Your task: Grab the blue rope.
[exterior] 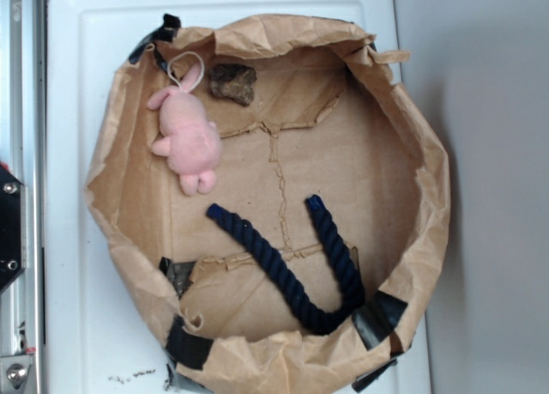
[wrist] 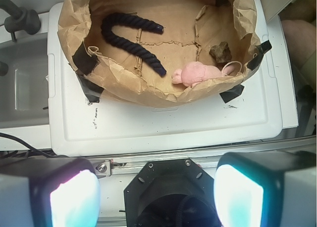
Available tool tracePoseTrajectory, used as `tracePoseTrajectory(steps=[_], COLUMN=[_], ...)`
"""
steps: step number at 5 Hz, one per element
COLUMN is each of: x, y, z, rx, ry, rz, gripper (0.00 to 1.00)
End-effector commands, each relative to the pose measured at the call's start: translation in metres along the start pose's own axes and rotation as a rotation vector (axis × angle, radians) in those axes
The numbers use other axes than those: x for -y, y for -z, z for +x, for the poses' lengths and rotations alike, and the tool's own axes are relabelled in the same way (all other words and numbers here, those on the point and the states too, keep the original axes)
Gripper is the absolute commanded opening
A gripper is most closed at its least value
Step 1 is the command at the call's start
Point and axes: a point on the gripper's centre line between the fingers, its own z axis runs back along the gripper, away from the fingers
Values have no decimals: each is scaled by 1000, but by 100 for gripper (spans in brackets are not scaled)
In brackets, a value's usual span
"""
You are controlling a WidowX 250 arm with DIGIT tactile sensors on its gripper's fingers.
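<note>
The blue rope (exterior: 296,269) is a thick navy twisted length bent in a U. It lies on the floor of a brown paper bag (exterior: 429,179), toward the near right wall. It also shows in the wrist view (wrist: 130,39), at the far left of the bag. My gripper (wrist: 156,195) is open, its two glowing pads (wrist: 74,200) wide apart with nothing between them. It hangs over the robot's black base, well short of the bag and apart from the rope. The gripper is out of the exterior view.
A pink plush toy (exterior: 189,141) and a brown rock (exterior: 233,82) lie at the bag's other end. The bag sits on a white lid (exterior: 73,154). The black base plate (wrist: 168,182) and a metal rail (wrist: 208,155) are below my gripper.
</note>
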Motion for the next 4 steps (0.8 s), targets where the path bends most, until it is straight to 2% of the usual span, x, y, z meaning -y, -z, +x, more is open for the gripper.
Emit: tracePoseTrajectory(steps=[1, 3, 4], x=[0, -31, -13], y=[0, 19, 21], z=[0, 57, 27], rx=[0, -10, 8], ry=[0, -90, -91], rz=[0, 19, 18], gripper=[100, 100, 100])
